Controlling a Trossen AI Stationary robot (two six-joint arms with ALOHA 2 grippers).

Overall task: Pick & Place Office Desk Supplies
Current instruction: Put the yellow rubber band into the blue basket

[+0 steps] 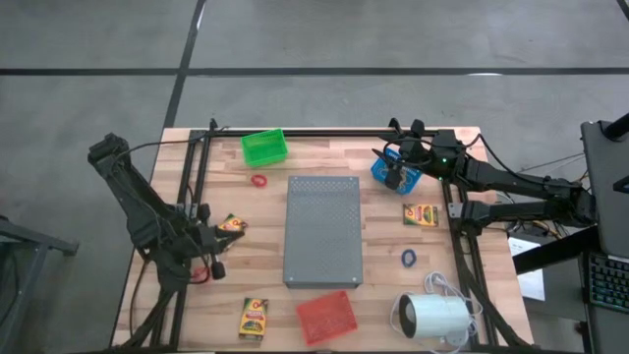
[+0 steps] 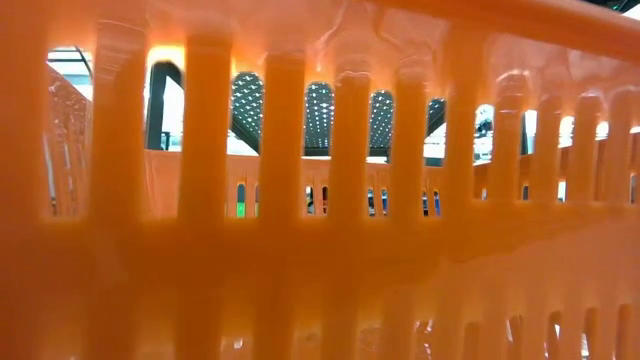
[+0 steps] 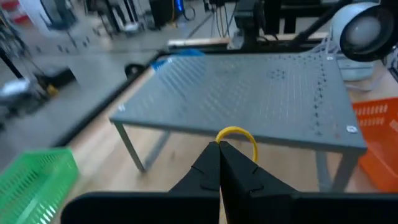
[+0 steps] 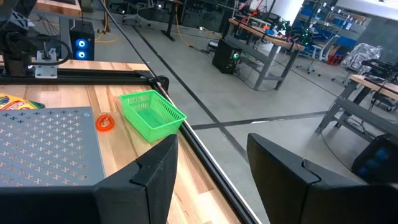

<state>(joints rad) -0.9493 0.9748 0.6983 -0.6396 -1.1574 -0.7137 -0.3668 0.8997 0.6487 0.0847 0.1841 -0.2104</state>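
Note:
My left gripper, near the table's left side, is shut on a thin yellow rubber band. A yellow crayon box lies flat beside it, and a small red thing lies just nearer. Two more crayon boxes, a red ring and a blue ring lie on the wood. My right gripper hangs open and empty over the blue basket at the far right. My left gripper pinches the rubber band between its two shut fingertips. The fingers slant slightly downward toward the table's right. The band's free loop arches out past the tips, in front of the grey slab, touching nothing that shows.
A grey perforated slab stands on legs at the table's middle. A green basket sits at the far edge. Along the near edge are a red basket, whose wall fills the low view, and a white cylinder with a cord.

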